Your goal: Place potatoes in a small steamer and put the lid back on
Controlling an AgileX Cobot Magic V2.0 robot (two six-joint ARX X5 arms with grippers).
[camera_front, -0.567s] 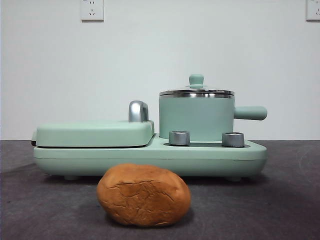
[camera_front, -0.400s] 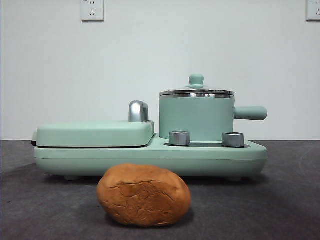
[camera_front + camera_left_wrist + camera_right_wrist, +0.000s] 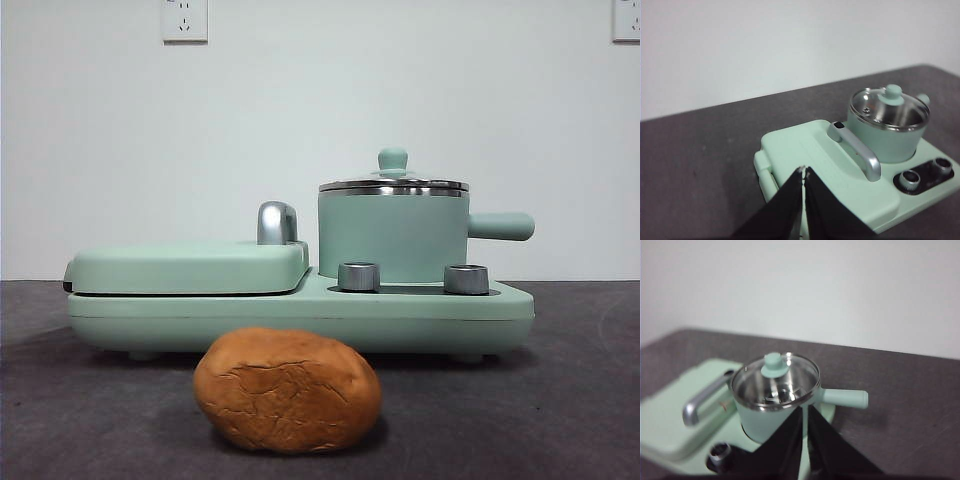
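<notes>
An orange-brown bread roll with cracked crust lies on the dark table in front of the appliance. The mint-green steamer pot (image 3: pixel 393 235) (image 3: pixel 888 139) (image 3: pixel 765 419) stands on the right of the base, its stubby handle pointing right. The lid (image 3: pixel 393 183) (image 3: pixel 889 107) (image 3: pixel 775 379), with a steel rim and mint knob, sits on the pot. My left gripper (image 3: pixel 804 170) is shut and hovers above the flat griddle side. My right gripper (image 3: pixel 804 407) is shut and hovers above the pot's near side. Neither gripper shows in the front view.
The flat mint-green griddle cover (image 3: pixel 188 267) with a chrome handle (image 3: pixel 276 222) fills the left of the base. Two steel dials (image 3: pixel 359 276) sit in front of the pot. A white wall with sockets (image 3: pixel 184 19) stands behind.
</notes>
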